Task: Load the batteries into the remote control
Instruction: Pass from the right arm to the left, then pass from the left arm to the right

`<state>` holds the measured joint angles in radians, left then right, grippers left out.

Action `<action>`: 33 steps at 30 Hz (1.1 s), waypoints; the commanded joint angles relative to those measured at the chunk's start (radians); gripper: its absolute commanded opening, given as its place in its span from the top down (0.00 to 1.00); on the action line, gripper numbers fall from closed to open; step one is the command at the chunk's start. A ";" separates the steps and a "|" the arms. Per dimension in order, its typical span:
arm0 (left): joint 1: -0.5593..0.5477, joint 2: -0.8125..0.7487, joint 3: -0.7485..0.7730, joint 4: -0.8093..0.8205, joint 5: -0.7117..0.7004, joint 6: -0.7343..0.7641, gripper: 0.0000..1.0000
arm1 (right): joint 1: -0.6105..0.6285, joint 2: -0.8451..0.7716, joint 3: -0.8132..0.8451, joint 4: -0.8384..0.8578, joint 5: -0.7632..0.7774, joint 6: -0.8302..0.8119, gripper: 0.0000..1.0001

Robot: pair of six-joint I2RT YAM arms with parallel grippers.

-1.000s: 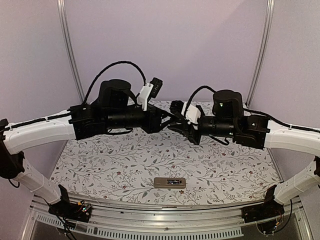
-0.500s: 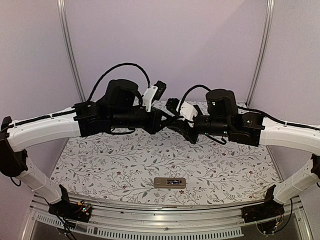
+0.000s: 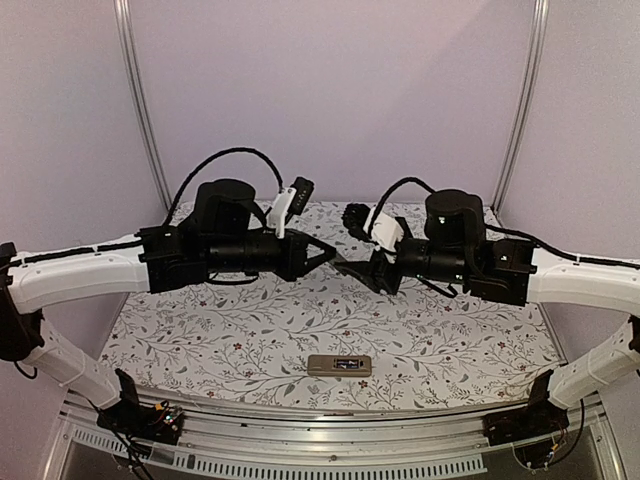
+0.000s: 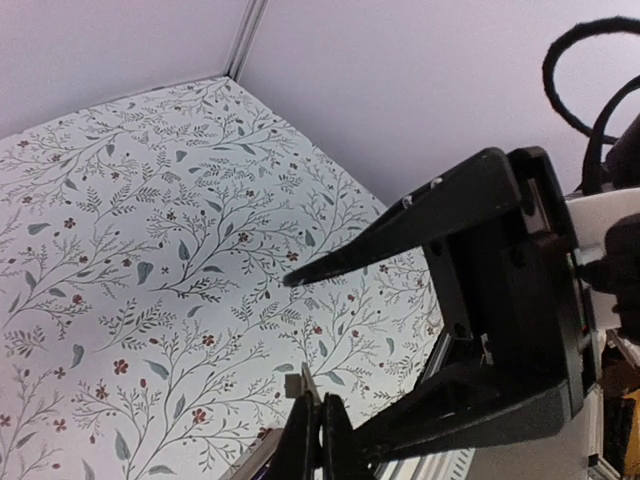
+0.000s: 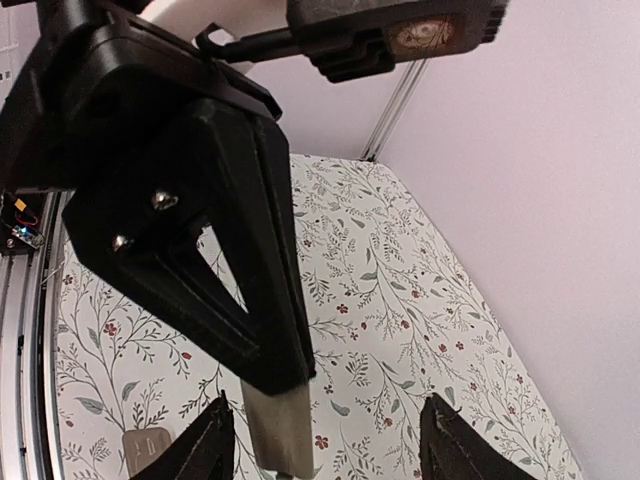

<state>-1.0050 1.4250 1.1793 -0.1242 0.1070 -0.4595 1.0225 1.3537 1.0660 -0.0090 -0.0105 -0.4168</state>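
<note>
The left gripper (image 3: pixel 322 252) reaches in from the left of the top view to mid-frame. It is clamped tight on a thin tan panel (image 5: pixel 280 435), pinched at its upper end so the rest hangs free below the tips in the right wrist view. The panel looks like the separate cover rather than the handset. Held well above the desk (image 3: pixel 200 340), it probably leaves the recess uncovered for loading.

The remote control (image 3: pixel 339 365) lies flat near the lower centre of the top view, close to the desk's near edge. Its tan back is up and the dark recess shows, which suits dropping cells in. Whether batteries already sit in that recess is too small to tell, and none shows elsewhere.

Just right of the left gripper's tips, the right gripper (image 5: pixel 326 412) faces it with jaws spread wide. One finger stands on either side of the panel without touching it, and the gripper holds nothing. That stance suits a handover between the arms.
</note>
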 commanded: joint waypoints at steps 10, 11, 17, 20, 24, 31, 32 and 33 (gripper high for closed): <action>0.077 -0.163 -0.281 0.490 0.198 -0.231 1.00 | 0.007 -0.116 -0.207 0.296 -0.132 -0.102 0.35; 0.081 -0.173 -0.300 0.525 0.199 -0.248 1.00 | 0.007 -0.119 -0.214 0.308 -0.132 -0.104 0.35; 0.114 -0.176 -0.357 0.656 0.249 -0.334 1.00 | 0.008 -0.117 -0.199 0.345 -0.127 -0.149 0.41; 0.119 -0.166 -0.363 0.681 0.262 -0.353 1.00 | 0.007 -0.108 -0.205 0.384 -0.132 -0.188 0.45; 0.127 -0.163 -0.368 0.709 0.268 -0.373 1.00 | 0.008 -0.085 -0.218 0.430 -0.113 -0.231 0.47; 0.132 -0.153 -0.369 0.716 0.278 -0.386 1.00 | 0.013 -0.048 -0.206 0.525 -0.114 -0.270 0.54; 0.132 -0.151 -0.367 0.716 0.281 -0.386 1.00 | 0.014 -0.039 -0.201 0.526 -0.113 -0.275 0.55; 0.132 -0.150 -0.366 0.716 0.282 -0.386 1.00 | 0.016 -0.028 -0.198 0.529 -0.109 -0.281 0.55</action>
<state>-0.8871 1.2583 0.8238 0.5648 0.3695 -0.8356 1.0279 1.2881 0.8589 0.4694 -0.1291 -0.6632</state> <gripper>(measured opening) 0.007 0.457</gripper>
